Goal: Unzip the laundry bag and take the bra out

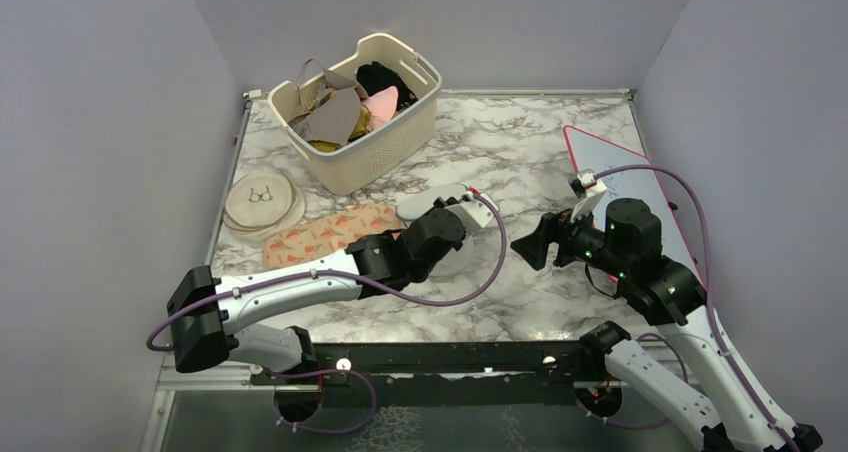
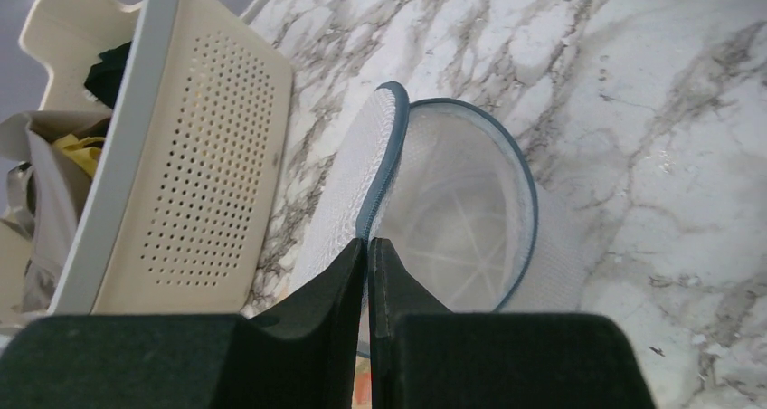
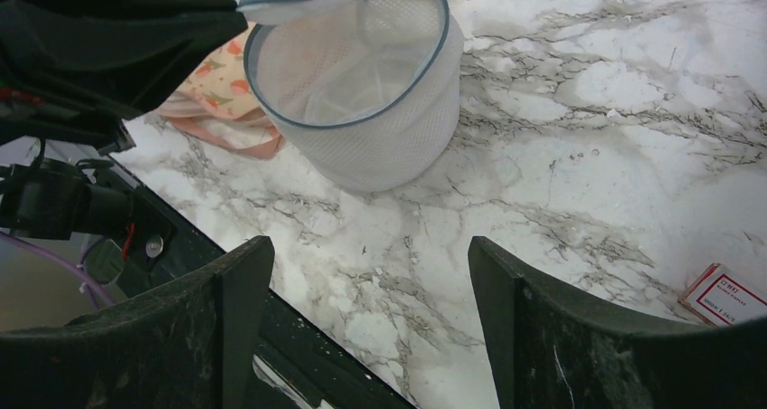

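The laundry bag [image 2: 470,201] is a round white mesh drum with a blue-grey zip rim, standing on the marble table next to the basket. Its lid [image 2: 348,192] is unzipped and lifted upright. My left gripper [image 2: 369,242] is shut on the lid's zip rim and holds it up. The right wrist view looks into the open bag [image 3: 362,110]; only white mesh and ribs show inside, and no bra is in sight there. My right gripper [image 3: 366,251] is open and empty, above the table to the right of the bag. In the top view the left gripper [image 1: 437,212] covers most of the bag [image 1: 420,202], and the right gripper [image 1: 530,244] faces it.
A cream perforated basket [image 1: 365,112] full of clothes stands behind the bag. A flat peach patterned pouch [image 1: 325,234] and a cream disc with a glasses drawing [image 1: 262,200] lie to the left. A red-edged white board [image 1: 620,172] lies at the right, with a small red-and-white box [image 3: 724,293].
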### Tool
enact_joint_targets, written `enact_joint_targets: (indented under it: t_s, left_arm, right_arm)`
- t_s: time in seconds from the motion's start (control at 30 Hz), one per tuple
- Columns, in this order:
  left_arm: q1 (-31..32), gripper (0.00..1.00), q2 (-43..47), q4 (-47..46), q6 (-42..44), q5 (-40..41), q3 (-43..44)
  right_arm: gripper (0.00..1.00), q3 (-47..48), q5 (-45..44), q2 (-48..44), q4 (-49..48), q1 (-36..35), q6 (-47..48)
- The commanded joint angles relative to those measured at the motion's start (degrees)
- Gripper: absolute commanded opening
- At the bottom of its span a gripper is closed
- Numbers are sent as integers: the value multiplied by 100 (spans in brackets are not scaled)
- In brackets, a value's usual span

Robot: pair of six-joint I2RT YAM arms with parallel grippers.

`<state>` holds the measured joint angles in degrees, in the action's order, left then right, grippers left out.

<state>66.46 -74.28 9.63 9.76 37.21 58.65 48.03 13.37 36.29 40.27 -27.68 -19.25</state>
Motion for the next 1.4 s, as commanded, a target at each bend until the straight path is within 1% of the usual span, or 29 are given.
enact_joint_targets:
  t_s: [0.0, 0.1, 0.23, 0.37, 0.5, 0.73, 0.77, 0.87, 0.97, 1.0, 1.07, 1.2, 1.37]
  left_arm:
    - [260, 0, -73, 355, -467, -456, 46]
    - [281, 0, -100, 539, -1013, -856, -9]
    - [288, 0, -2, 538, -1744, -1311, -411]
    - [288, 0, -77, 409, -2219, -1482, -740]
    - [289, 0, -259, 259, -2569, -1522, -903]
    - [285, 0, -290, 278, -2762, -1486, -924]
    - [285, 3, -276, 295, -2782, -1490, -918]
    - [286, 28, -182, 355, -2880, -1510, -887]
    - [286, 58, 12, 356, -2949, -1592, -872]
    - [281, 65, 103, 362, -2965, -1608, -866]
    - [283, 76, 316, 394, -2983, -1612, -841]
    - [276, 88, 777, 537, -2854, -1471, -676]
    - [158, 96, 1161, 888, -2541, -1112, -125]
  right_arm:
    - [77, -38, -82, -48, -136, -9, -20]
    - [77, -48, -63, -43, -142, -9, -13]
    - [77, -45, -71, -43, -151, -9, -9]
    - [77, -53, -80, -52, -151, -11, -9]
    - [77, -54, -102, -60, -143, -8, -9]
    - [77, -61, -115, -120, -153, -14, -20]
    - [77, -64, -110, -122, -154, -8, -18]
    - [77, -61, -89, -97, -152, -9, -20]
    - [78, -59, -76, -121, -160, -15, -9]
    - [78, -67, -58, -129, -164, -10, -13]
    - [78, -71, -53, -131, -162, -12, -11]
    - [78, -63, -61, -130, -160, -9, 0]
    - [78, -72, -63, -191, -175, -7, 0]
